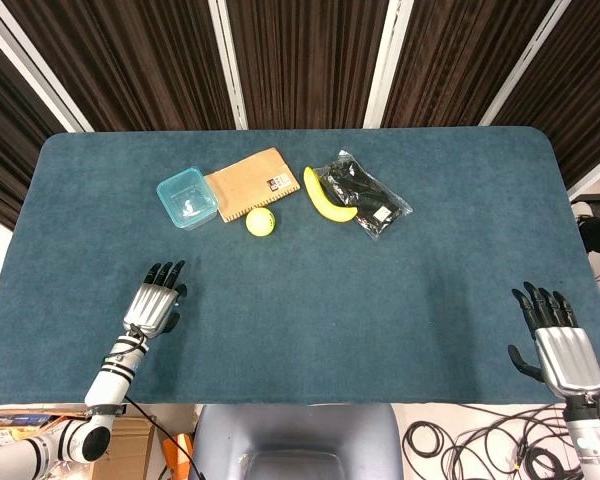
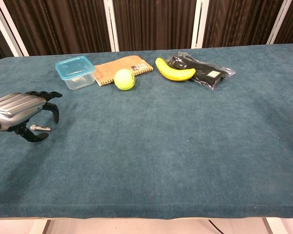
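Left to right. The left hand (image 1: 152, 305) hovers low over the table (image 1: 380, 300), fingers apart and slightly curled, holding nothing. Ahead of it and a little to its right stands the plastic box (image 1: 188, 198), the thing nearest that hand after the small metal bolt between its fingers: a clear tub with a pale blue rim, upright, lidless as far as can be seen, and apparently empty. Touching the box's right side lies a tan notebook (image 1: 252, 184), with a yellow-green tennis ball (image 1: 261, 222) resting at its near edge. Further right a banana (image 1: 326, 196) lies against a clear bag (image 1: 372, 200) of dark contents. The right hand (image 1: 555, 335), well apart from all of these at the table's near right corner, is likewise spread and empty. Judged from this layout, nothing has been grasped or shifted; gripping and any placing remain to be done.
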Available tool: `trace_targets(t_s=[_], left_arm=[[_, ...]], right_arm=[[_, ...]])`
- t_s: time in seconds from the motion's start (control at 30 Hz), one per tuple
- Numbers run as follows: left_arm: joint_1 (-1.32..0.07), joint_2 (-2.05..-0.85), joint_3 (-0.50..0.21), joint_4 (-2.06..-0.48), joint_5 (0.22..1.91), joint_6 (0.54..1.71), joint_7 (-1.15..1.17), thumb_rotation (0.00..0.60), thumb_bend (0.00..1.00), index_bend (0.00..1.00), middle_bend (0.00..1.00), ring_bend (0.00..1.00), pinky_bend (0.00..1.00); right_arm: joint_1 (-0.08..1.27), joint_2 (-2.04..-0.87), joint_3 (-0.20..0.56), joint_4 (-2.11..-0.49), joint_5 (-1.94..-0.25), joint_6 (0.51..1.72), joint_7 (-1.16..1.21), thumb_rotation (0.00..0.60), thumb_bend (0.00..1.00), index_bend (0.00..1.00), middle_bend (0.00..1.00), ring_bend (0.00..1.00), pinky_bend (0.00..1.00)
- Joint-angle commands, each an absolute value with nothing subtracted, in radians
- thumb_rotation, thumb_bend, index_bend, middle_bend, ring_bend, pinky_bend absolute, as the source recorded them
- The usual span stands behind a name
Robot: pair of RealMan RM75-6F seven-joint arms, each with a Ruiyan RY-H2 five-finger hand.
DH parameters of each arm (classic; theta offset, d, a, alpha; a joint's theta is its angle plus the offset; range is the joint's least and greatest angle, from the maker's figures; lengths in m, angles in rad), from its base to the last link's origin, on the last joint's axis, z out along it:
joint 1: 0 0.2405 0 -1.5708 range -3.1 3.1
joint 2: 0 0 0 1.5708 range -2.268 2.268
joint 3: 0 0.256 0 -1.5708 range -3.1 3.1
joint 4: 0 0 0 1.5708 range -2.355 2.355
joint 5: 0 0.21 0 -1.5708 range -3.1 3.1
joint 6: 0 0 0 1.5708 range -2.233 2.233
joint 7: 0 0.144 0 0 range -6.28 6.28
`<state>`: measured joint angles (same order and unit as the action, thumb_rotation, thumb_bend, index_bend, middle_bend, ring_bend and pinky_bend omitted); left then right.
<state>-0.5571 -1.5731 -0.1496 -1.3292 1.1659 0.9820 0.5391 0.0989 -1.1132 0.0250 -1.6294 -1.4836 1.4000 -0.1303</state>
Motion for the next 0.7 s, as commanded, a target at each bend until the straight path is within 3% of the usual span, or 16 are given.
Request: trace_targets(t_s=[0.03, 0.7], left_arm=[[-0.561, -1.580, -0.148, -1.311, 1.157, 0.985, 0.540, 0.600, 0.34, 0.43, 0.00, 0.00, 0.09], [-0.590, -1.636, -0.126, -1.174, 1.185, 0.989, 0.469, 0.600, 0.34, 0.54, 0.05, 0.00, 0.09]], right_arm=[[0.099, -1.112, 0.024, -1.629, -1.489, 1.401, -0.125, 0.600, 0.29, 0.00, 0.00, 0.00, 0.00], [0.104, -1.118, 0.024, -1.629, -1.476, 1.383, -0.144, 0.600, 0.29, 0.00, 0.00, 0.00, 0.01]])
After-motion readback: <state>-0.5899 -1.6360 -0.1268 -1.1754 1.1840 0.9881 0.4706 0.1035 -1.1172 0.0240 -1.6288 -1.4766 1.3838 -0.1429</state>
